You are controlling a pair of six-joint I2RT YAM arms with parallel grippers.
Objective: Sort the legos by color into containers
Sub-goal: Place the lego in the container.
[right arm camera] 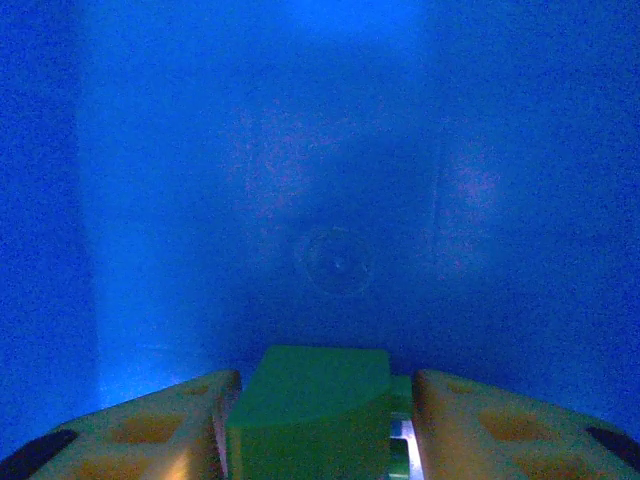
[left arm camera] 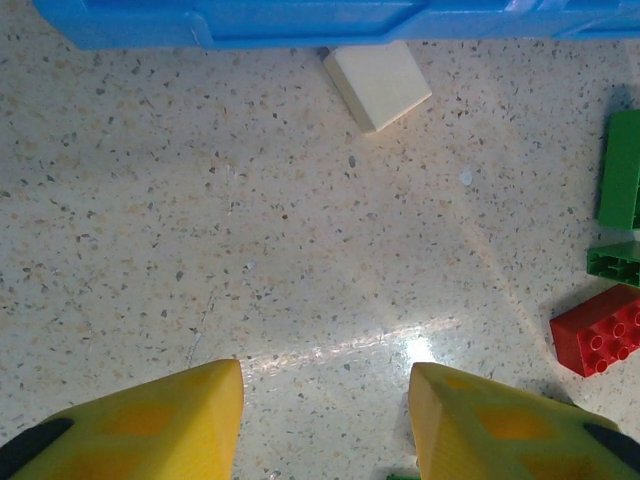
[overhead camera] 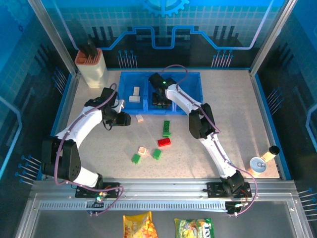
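Seen from above: two robot arms (overhead camera: 84, 121), three joined blue bins (overhead camera: 190, 85), one red brick (overhead camera: 164, 142), and four green bricks (overhead camera: 167, 128) loose on the counter (overhead camera: 237, 114). A fifth green brick (right arm camera: 310, 410) sits inside a bin. Four cream bricks (overhead camera: 133, 98) are clearly in sight, plus two snack bags (overhead camera: 139, 225) and one can (overhead camera: 257, 164).

Top external: high above near edge, looking down on whole worktop (overhead camera: 237, 109). Left wrist: low behind left gripper (left arm camera: 325, 390); cream lego (left arm camera: 378, 85) ahead, shared with top. Right wrist: behind right gripper (right arm camera: 315, 400), close inside containers (right arm camera: 330, 200).
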